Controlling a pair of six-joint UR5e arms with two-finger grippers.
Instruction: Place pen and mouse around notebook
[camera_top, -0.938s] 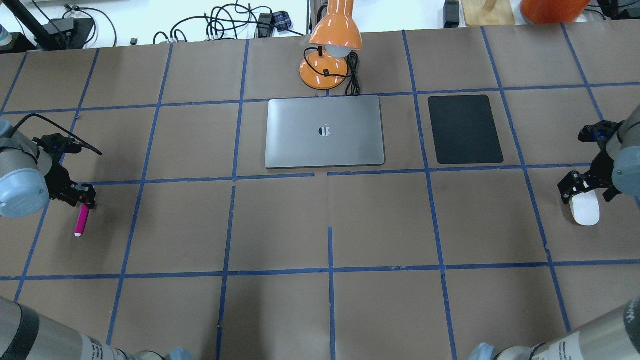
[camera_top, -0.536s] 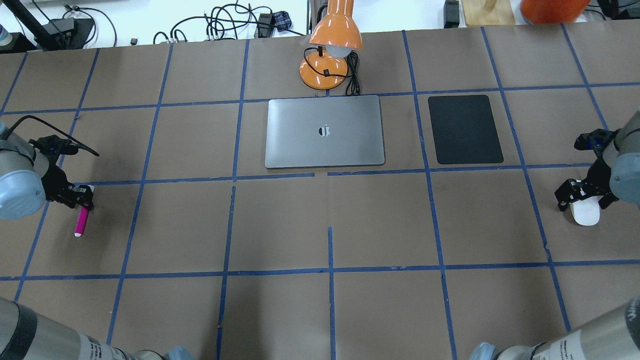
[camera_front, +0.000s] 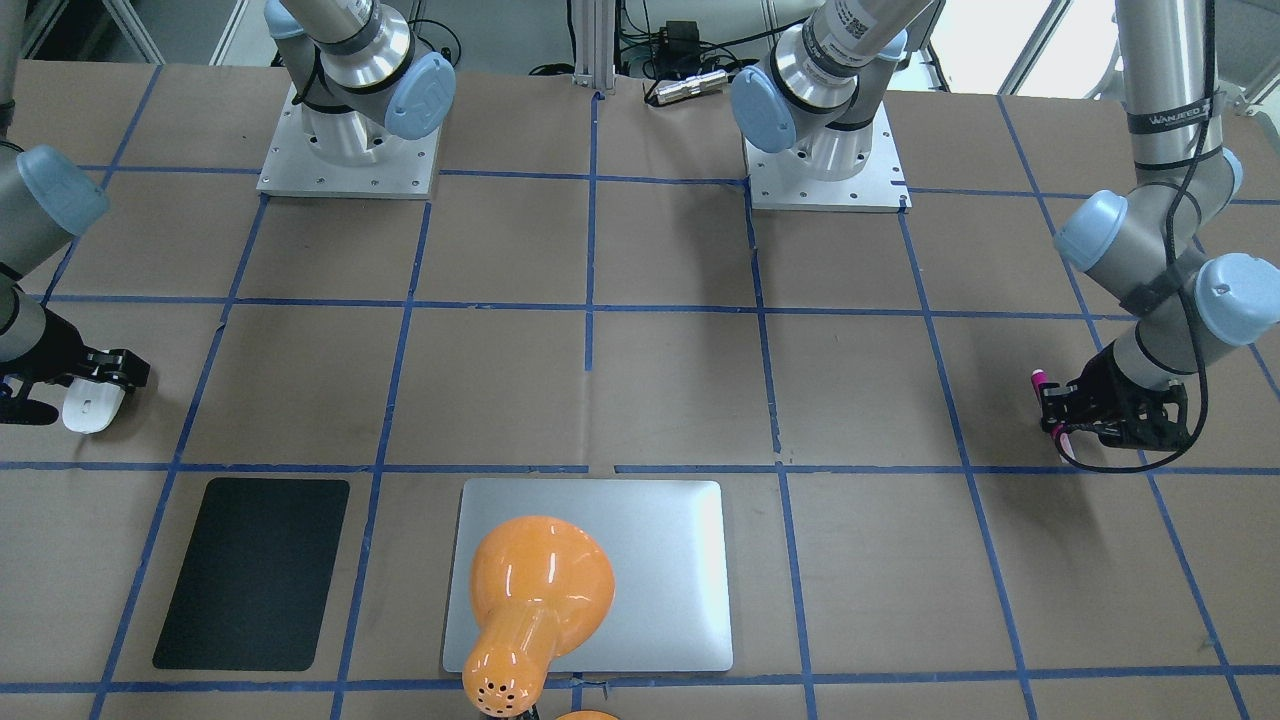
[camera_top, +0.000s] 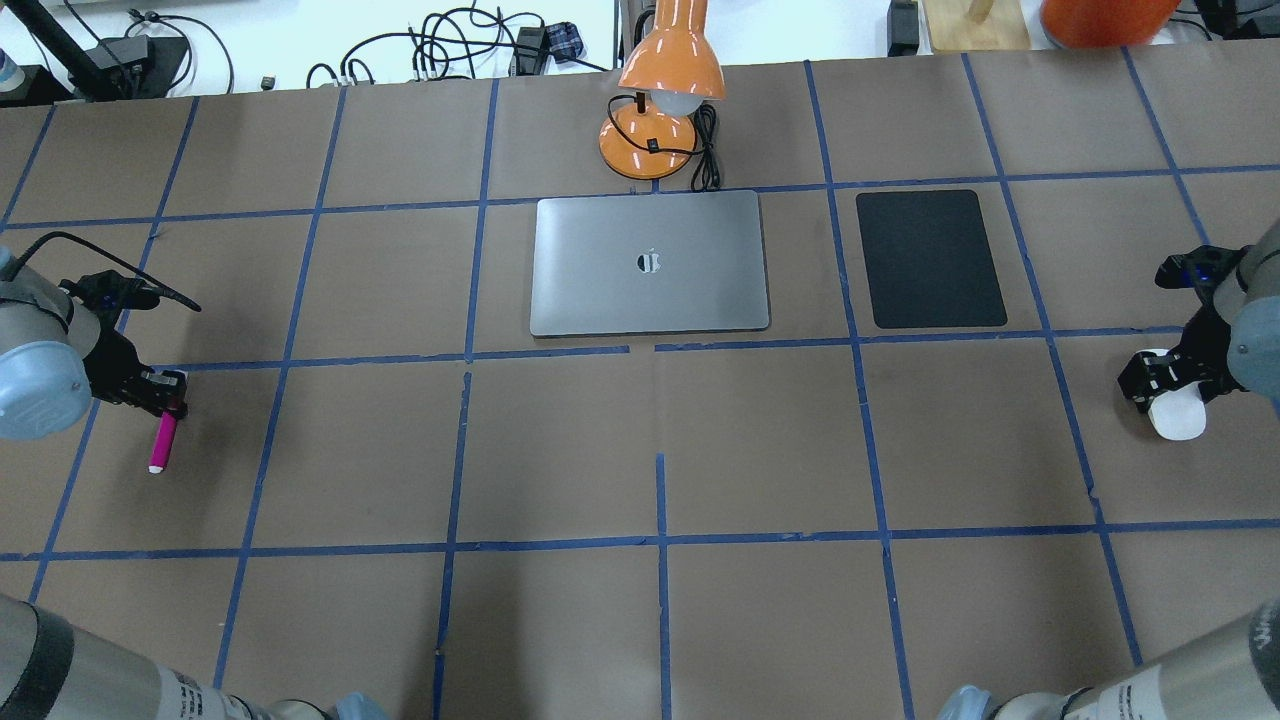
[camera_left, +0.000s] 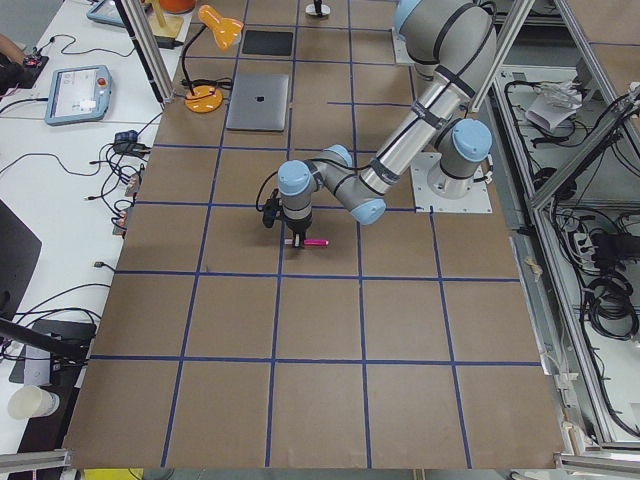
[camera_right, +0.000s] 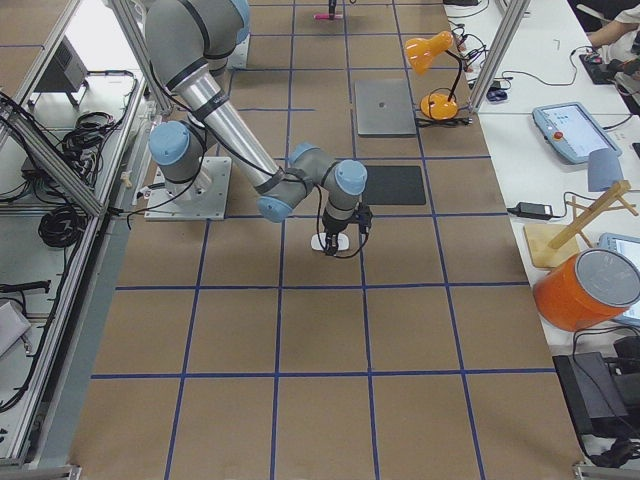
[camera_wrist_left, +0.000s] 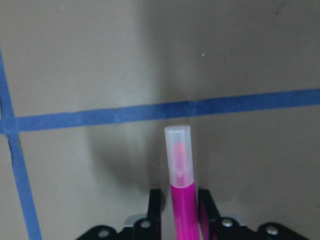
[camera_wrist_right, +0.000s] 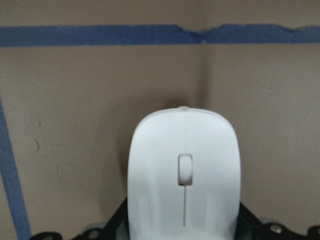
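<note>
The magenta pen (camera_top: 162, 442) lies on the table at the far left, its pale end toward me. My left gripper (camera_top: 168, 398) is down over its far end. In the left wrist view both fingers (camera_wrist_left: 156, 202) are still closing on the pen (camera_wrist_left: 181, 170). The white mouse (camera_top: 1178, 418) sits at the far right, and my right gripper (camera_top: 1175, 392) straddles it. In the right wrist view the mouse (camera_wrist_right: 184, 170) fills the gap between the fingers, which touch its sides. The silver notebook (camera_top: 650, 265) lies shut at the middle back, far from both grippers.
An orange desk lamp (camera_top: 660, 110) with a black cord stands right behind the notebook, its shade hanging over it (camera_front: 540, 585). A black rectangular pad (camera_top: 930, 258) lies to the notebook's right. Blue tape lines cross the brown table.
Both grippers have closed further. The left one is still closing on the pen's end, and the right one covers more of the mouse. Pen and mouse stay about where they were.
</note>
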